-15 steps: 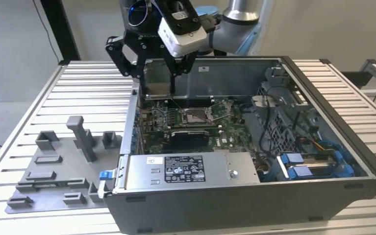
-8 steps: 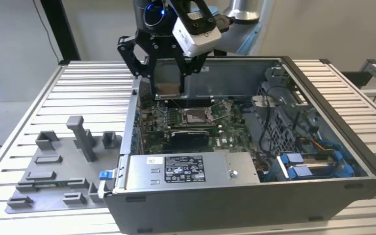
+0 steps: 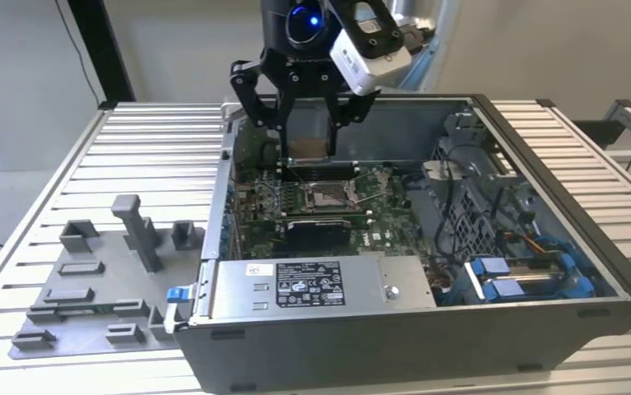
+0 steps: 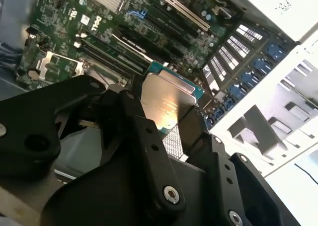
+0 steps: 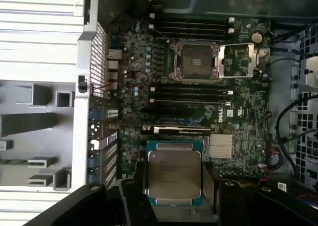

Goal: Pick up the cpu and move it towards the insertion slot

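Note:
My gripper (image 3: 306, 153) hangs over the back part of the open computer case, shut on the cpu (image 3: 305, 148), whose tan face shows between the black fingers. In both wrist views the cpu (image 5: 172, 174) (image 4: 167, 99) shows its silvery top with a green rim, clamped at two opposite edges. The insertion slot (image 3: 327, 195) lies on the green motherboard just in front of and below the gripper, its silver frame open. It also appears in both wrist views, as the insertion slot (image 5: 194, 62) (image 4: 57, 67), some way from the held chip.
The case walls (image 3: 535, 156) surround the motherboard. A silver power supply (image 3: 304, 288) spans the front, and blue drive caddies (image 3: 524, 276) with cables sit at the exterior view's right. A grey plastic tray (image 3: 107, 288) with upright blocks lies on the slatted table to the left.

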Tool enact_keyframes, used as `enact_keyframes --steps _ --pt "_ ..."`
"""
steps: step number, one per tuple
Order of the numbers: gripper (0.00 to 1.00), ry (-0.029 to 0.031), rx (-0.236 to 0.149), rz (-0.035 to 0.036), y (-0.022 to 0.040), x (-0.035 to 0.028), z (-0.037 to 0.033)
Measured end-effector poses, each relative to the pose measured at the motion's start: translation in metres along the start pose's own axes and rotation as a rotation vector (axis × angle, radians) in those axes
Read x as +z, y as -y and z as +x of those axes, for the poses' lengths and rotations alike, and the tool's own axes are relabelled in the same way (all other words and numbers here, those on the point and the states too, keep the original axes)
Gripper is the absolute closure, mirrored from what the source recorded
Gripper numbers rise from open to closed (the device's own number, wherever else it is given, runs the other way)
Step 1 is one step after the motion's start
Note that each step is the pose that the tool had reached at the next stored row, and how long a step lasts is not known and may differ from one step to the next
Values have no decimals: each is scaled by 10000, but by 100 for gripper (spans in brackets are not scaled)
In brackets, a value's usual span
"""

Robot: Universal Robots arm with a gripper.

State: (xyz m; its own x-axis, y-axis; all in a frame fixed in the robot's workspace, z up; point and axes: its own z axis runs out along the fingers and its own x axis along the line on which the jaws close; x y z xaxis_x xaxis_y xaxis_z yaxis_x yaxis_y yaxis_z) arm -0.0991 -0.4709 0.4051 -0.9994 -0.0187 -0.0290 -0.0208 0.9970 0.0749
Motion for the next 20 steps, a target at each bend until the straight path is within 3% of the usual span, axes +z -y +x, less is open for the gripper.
enact_keyframes --steps 11,20 --pt "100 0 1 0 8 10 -377" --pt "100 -1 1 0 12 16 -578"
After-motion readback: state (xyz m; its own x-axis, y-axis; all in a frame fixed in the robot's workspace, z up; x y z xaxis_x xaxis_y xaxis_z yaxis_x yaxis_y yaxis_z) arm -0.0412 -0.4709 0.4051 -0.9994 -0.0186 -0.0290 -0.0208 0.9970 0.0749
